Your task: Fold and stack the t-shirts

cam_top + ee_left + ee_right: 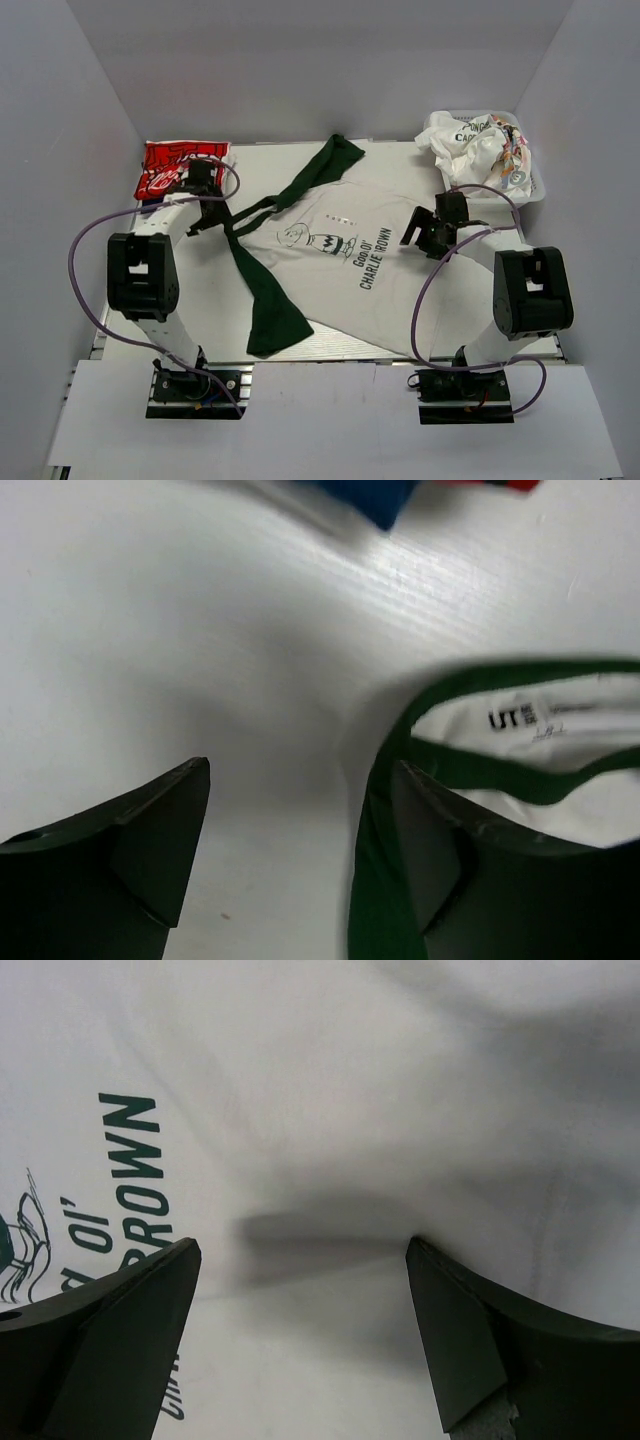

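The off-white Charlie Brown t-shirt (350, 265) lies spread face up in the middle of the table. Dark green cloth (265, 300) runs along its left side, from the back middle to the front left. I cannot tell whether this is a separate tee. A red Coca-Cola t-shirt (172, 168) lies folded at the back left. My left gripper (208, 222) is open and empty beside the green-trimmed collar (470, 680), its right finger (450, 860) over green cloth. My right gripper (425, 240) is open and empty, low over the shirt's right side (330, 1140). No pink tee is in view.
A white basket (535, 190) at the back right holds crumpled white printed cloth (470, 150). White walls close in the table on the left, back and right. A blue edge (365, 500) shows next to the red cloth in the left wrist view.
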